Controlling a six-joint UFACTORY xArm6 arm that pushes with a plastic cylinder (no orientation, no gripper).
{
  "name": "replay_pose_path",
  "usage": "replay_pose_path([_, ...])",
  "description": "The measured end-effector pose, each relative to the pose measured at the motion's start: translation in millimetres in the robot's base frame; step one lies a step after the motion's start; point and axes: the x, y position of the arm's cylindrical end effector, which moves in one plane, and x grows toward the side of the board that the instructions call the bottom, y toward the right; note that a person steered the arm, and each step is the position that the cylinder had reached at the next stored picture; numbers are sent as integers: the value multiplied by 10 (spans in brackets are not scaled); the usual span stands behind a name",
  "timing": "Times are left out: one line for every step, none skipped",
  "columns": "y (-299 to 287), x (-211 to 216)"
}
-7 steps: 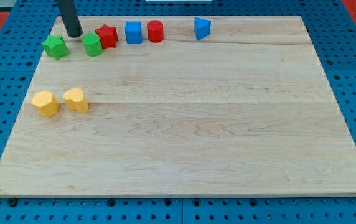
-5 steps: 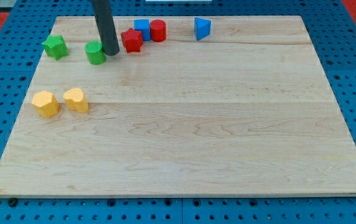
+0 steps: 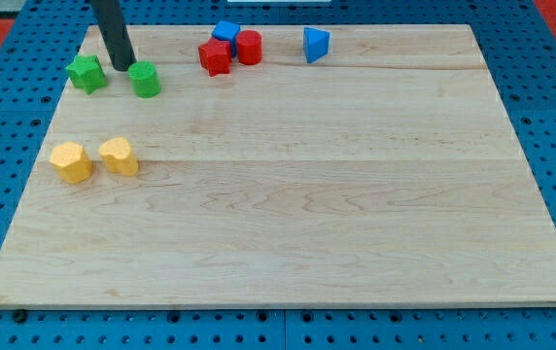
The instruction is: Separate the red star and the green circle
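Note:
The red star (image 3: 215,56) lies near the view's top, touching a blue block (image 3: 225,34) and a red cylinder (image 3: 249,47). The green circle (image 3: 146,79) lies to its left, a clear gap between them. My tip (image 3: 122,66) stands just left of the green circle and above it, between it and a green star (image 3: 86,73).
A blue triangular block (image 3: 316,44) lies right of the red cylinder. Two yellow blocks (image 3: 71,161) (image 3: 119,156) sit side by side at the view's left. The wooden board (image 3: 297,194) rests on a blue pegboard.
My tip went between the green circle and red star, pushing the star right against the blue block, then moved back left of the circle. The blue block shifted up.

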Motion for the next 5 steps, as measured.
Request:
replay_pose_path([305, 383])
replay_pose_path([483, 584])
replay_pose_path([518, 218])
replay_pose_path([1062, 139])
replay_pose_path([1288, 470])
